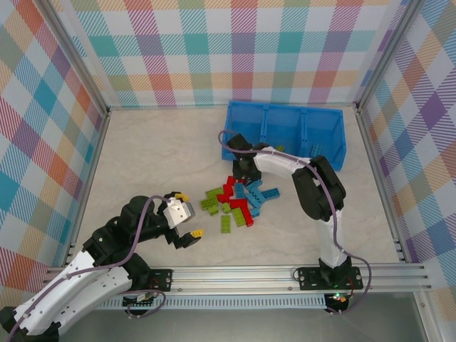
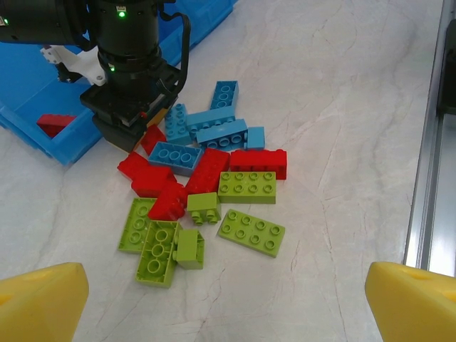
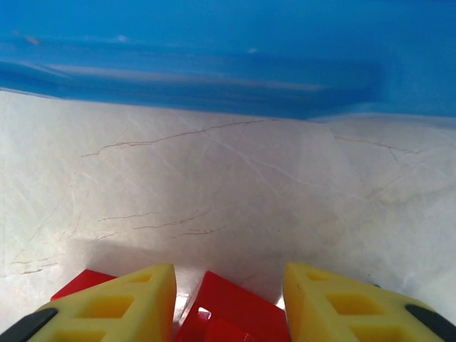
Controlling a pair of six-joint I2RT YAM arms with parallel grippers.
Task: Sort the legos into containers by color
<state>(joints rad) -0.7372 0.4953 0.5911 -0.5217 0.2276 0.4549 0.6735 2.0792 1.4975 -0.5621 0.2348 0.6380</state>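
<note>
Two yellow wedge-shaped left fingers (image 2: 43,299) spread wide; right fingers (image 3: 121,303) straddle glossy red lego (image 3: 231,310), clamp unclear.

On the right wrist view, the red brick (image 3: 229,319) between my right gripper's (image 3: 228,299) fingers runs off the bottom edge, and I can't tell whether they pinch it. The tray (image 3: 214,64) wall behind is a blur. From above, what lies in the tray is too small to read.

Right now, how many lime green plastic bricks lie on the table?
6 in the left wrist view: two wide ones on the right, a small one beside them, three clustered left. Others may be hidden.
</note>
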